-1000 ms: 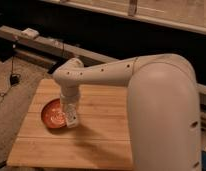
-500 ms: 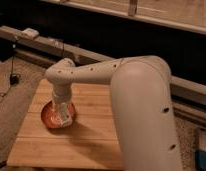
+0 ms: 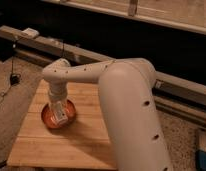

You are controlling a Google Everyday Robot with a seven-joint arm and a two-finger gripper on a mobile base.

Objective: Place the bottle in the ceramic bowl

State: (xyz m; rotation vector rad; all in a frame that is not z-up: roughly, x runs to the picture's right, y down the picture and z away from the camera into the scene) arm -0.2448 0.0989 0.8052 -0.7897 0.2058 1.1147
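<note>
Hand [image 3: 59, 113] hangs low over the ceramic bowl [image 3: 58, 116], at the end of the white arm [image 3: 116, 95] that reaches down from the right. The lower end of the hand blends into a pale boxy shape over the bowl's middle; cannot tell where the hand stops, and the bottle cannot be made out. Whether the hand is spread or pinching the bottle cannot be told. The whitish bit with a faint dark mark could be hand or bottle, sitting over or in the bowl's centre, tilted slightly; whether it touches the glaze is hidden.

The bowl is orange-red, on the left part of the wooden tabletop [image 3: 76, 135]; its centre and far rim are covered by the hand, with only the left, right and near rim showing. The arm's big upper segment blocks the tabletop's right side and runs out of the picture at the bottom.

Behind the tabletop, a long grey rail [image 3: 41, 44] with a small pale box [image 3: 30, 33] on it. A dark cable [image 3: 11, 75] trails on the floor at left. Blue object [image 3: 203, 152] cut off at the right edge.
</note>
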